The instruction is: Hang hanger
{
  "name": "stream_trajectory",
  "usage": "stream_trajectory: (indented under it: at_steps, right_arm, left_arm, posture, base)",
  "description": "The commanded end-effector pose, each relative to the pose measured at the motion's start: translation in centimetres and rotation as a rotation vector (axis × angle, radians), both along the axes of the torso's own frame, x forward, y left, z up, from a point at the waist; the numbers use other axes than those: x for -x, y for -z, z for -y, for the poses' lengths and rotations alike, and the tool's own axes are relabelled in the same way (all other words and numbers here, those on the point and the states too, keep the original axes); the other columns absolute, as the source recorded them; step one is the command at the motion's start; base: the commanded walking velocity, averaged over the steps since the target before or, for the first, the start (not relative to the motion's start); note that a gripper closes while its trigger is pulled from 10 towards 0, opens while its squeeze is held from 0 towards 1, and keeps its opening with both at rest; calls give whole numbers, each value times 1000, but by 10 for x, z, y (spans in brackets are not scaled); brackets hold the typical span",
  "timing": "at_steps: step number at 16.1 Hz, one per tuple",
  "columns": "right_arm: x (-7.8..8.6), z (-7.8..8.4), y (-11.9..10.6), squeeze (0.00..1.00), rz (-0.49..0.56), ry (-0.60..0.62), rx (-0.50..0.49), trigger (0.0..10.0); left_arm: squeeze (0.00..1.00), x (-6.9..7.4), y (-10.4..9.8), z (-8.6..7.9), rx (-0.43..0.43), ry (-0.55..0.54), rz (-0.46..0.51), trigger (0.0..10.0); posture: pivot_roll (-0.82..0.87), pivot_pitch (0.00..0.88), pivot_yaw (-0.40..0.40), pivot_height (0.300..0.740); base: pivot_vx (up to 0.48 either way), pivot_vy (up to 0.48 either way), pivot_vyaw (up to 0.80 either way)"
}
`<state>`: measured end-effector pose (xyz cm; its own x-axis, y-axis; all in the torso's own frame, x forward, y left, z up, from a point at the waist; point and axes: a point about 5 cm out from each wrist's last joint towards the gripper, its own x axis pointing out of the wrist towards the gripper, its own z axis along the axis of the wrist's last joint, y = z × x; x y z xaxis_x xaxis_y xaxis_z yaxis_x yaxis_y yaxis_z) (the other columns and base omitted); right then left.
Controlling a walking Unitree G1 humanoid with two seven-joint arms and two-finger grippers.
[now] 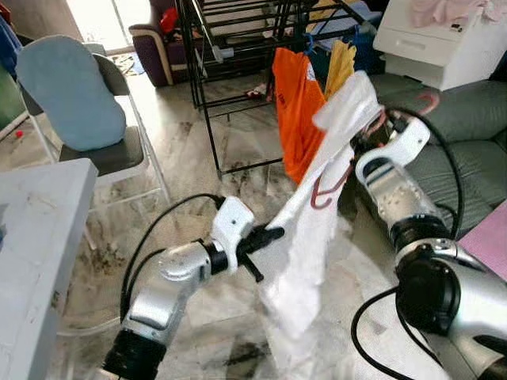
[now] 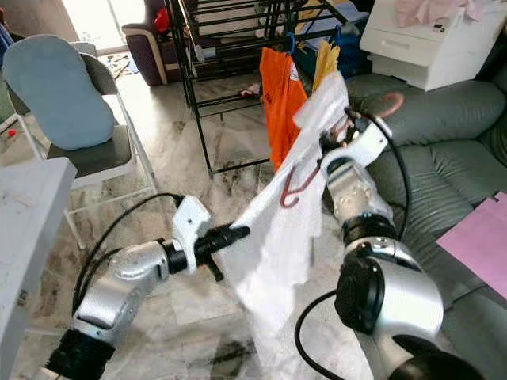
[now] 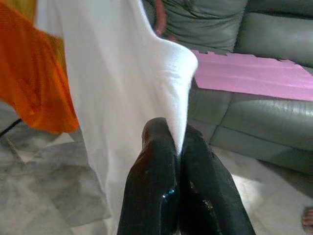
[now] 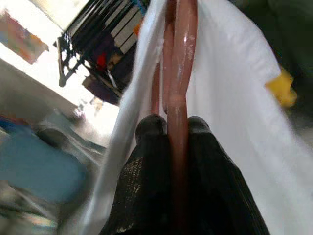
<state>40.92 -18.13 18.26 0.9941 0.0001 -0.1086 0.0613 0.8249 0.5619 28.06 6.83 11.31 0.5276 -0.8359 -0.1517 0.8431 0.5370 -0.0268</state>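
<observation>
Reddish-pink hanger [image 1: 333,187] carrying a white garment [image 1: 313,229], held in mid-air above the marble floor. Its curved hook [image 2: 391,100] projects toward 2 o'clock past the garment's upper end; one arm loops out near the cloth's centre. The hanger is tilted, not level. The garment drapes diagonally from 1 o'clock down to 7 o'clock, its lower part hanging free and crumpled

The hanger [image 4: 177,73] was glossy pink plastic; the white garment [image 1: 305,245] soft matt cloth; the floor [image 1: 206,190] polished marble; the sofa [image 3: 264,117] smooth leather.
</observation>
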Motion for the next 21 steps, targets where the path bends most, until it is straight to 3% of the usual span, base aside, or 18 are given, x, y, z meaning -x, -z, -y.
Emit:
stream_trajectory:
  at_steps: [1, 3, 4, 5, 8, 12, 15, 17, 19, 21]
  right_arm:
    - [-5, 0, -30, 0, 125, -4, 142, 10000]
    - [-4, -9, -36, 0, 205, -55, 299, 10000]
    - [-2, -12, -38, 0, 260, -80, 401, 10000]
    - [-2, -13, -39, 0, 282, -94, 438, 10000]
    - [3, -17, -38, 0, 362, -132, 604, 10000]
    - [13, -16, -19, 0, 389, -202, 736, 10000]
    - [32, -12, 7, 0, 434, -373, 872, 10000]
    - [50, -2, 22, 0, 479, -507, 905, 10000]
    - [53, 2, 32, 0, 433, -573, 907, 10000]
    - [62, 5, 47, 0, 381, -730, 950, 10000]
  left_arm:
    - [0, 4, 6, -2, -40, 20, -16, 10000]
    - [0, 8, 11, -1, -59, 34, -29, 10000]
    - [804, 14, 17, -2, -75, 52, -64, 10000]
    - [1000, 17, 22, -2, -90, 67, -80, 10000]
    - [1000, 24, 31, 3, -109, 99, -102, 10000]
    - [1000, 22, 28, 1, -101, 61, -80, 10000]
    - [1000, 2, 13, -20, -101, -118, 64, 10000]
    - [1000, -10, 0, -43, -236, -198, 261, 10000]
    - [1000, -14, -4, -54, -292, -223, 341, 10000]
    - [1000, -18, -8, -69, -411, -229, 465, 10000]
  posture:
    - [-87, 0, 31, 740]
    - [-87, 0, 31, 740]
    - [-83, 0, 29, 740]
    - [-85, 0, 29, 740]
    - [-87, 0, 25, 740]
    - [-88, 0, 15, 740]
    - [-82, 0, 13, 740]
    - [-77, 0, 14, 740]
    - [-72, 0, 16, 740]
    - [-73, 0, 22, 740]
  base:
    - [0, 0, 0]
    - [0, 0, 0]
    - [0, 0, 0]
    - [0, 0, 0]
    - [0, 0, 0]
    - [0, 0, 0]
    - [0, 0, 0]
    - [0, 0, 0]
    - [0, 0, 0]
    - [0, 0, 0]
